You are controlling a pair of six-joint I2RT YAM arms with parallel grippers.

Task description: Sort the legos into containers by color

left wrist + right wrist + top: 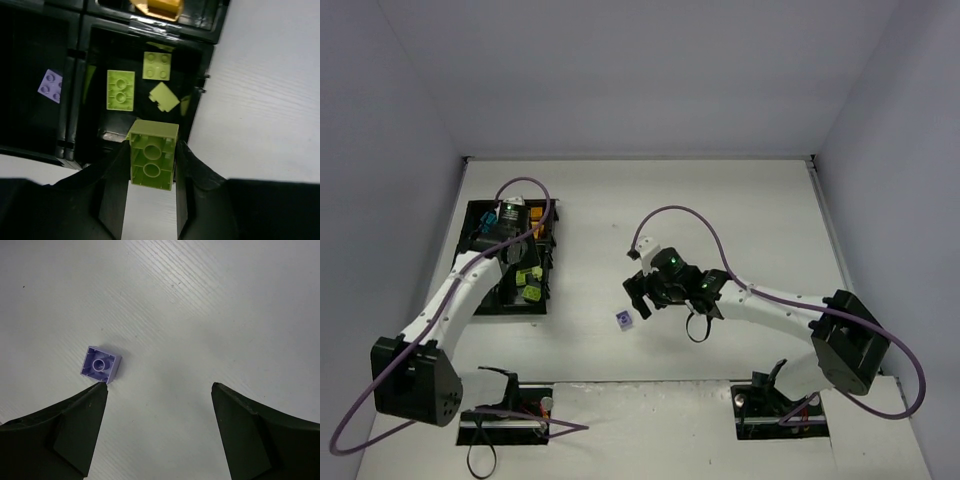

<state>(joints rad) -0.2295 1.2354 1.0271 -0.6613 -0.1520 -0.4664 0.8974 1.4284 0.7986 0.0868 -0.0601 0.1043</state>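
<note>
The black four-compartment tray [475, 210] sits at the left. My left gripper [151, 167] is shut on a lime brick [152, 161], studs away from the camera, above the near edge of the tray's lime compartment [197, 107]. In it lie three lime bricks [120, 90]. A purple brick [50, 85] lies in the compartment to the left and an orange one [162, 6] in the one beyond. My right gripper [157, 387] is open above the table. A purple brick [100, 364] lies upside down just past its left fingertip [97, 390], outside the jaws. In the top view it lies at mid-table [624, 319].
A teal brick [490, 220] shows at the tray's far left corner. The table's far edge [640, 158] meets the back wall. Black base mounts [505, 410] sit at the near edge.
</note>
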